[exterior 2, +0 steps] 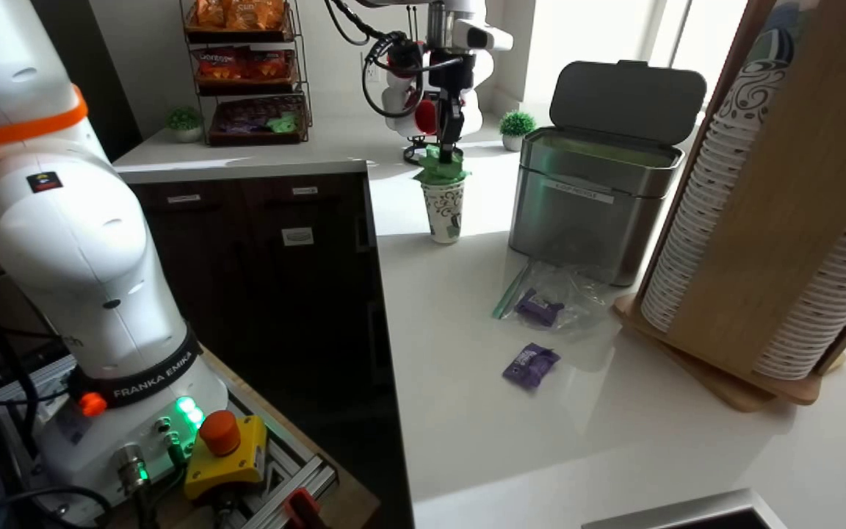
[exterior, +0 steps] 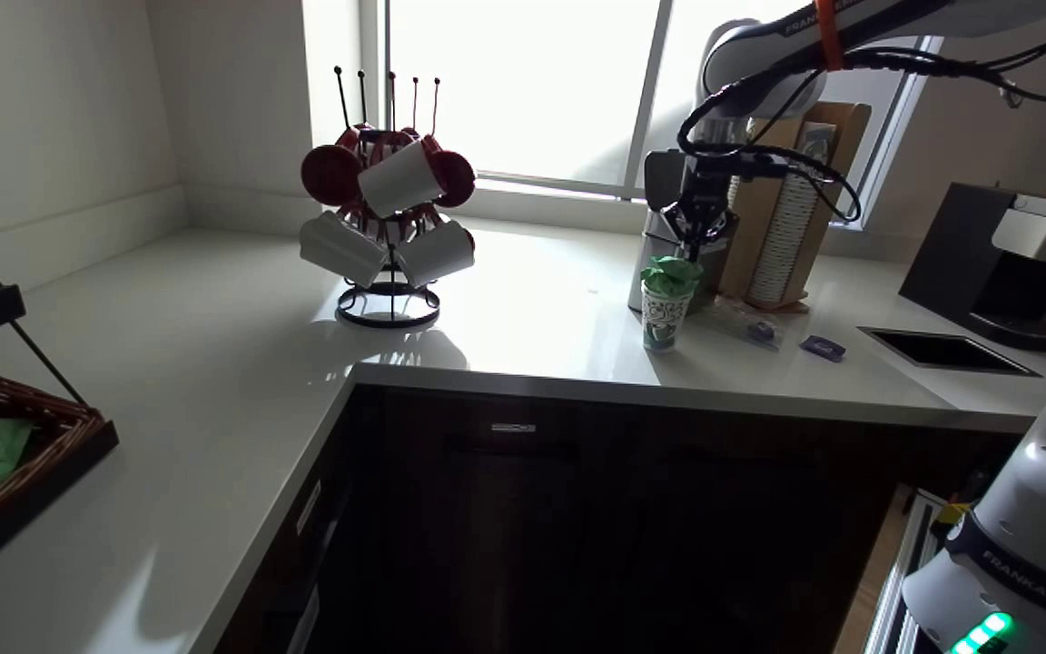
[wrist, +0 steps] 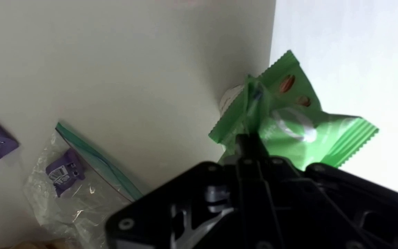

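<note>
A crumpled green snack packet (wrist: pixel 299 135) covers the mouth of a patterned paper cup (exterior 2: pixel 444 213), seen in both exterior views. My gripper (wrist: pixel 249 138) points down over it, fingers drawn together, pinching a fold of the packet. In an exterior view the fingertips (exterior 2: pixel 447 154) meet the packet right above the cup. The cup stands upright on the white counter; in the wrist view only a sliver of its side (wrist: pixel 228 98) shows past the packet. How deep the packet sits in the cup is hidden.
Close by stand a metal bin (exterior 2: pixel 577 213) with its lid up and a wooden cup dispenser (exterior 2: pixel 768 242). A clear bag (wrist: pixel 78 207) with a purple packet inside and a loose purple packet (exterior 2: pixel 532 365) lie on the counter. Farther off are a mug rack (exterior: pixel 389 300) and a coffee maker (exterior: pixel 986 263).
</note>
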Controlling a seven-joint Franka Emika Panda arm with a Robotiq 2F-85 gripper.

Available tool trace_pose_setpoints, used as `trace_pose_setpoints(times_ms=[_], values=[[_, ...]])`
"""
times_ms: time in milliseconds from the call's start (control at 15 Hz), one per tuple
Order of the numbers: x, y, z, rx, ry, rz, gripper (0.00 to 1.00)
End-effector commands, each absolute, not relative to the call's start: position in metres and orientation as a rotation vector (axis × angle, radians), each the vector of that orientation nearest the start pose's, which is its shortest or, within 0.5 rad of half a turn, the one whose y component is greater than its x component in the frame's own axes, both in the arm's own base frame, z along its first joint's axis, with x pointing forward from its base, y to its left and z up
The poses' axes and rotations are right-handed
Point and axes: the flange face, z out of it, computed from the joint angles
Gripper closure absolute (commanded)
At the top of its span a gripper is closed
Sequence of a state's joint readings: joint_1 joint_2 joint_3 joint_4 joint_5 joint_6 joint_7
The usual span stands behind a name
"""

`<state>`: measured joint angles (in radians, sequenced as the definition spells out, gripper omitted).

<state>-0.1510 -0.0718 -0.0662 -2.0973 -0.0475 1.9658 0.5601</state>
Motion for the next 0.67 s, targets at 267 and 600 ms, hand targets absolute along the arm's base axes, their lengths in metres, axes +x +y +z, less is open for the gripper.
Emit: trace_pose_setpoints(times_ms=[267,600], values=[[0.5085,-0.1205,0.4404,-3.047,1.172,0.219,1.0],[0.5143,-0.1202,0.4346,-3.076,1.178,0.243,1.0]])
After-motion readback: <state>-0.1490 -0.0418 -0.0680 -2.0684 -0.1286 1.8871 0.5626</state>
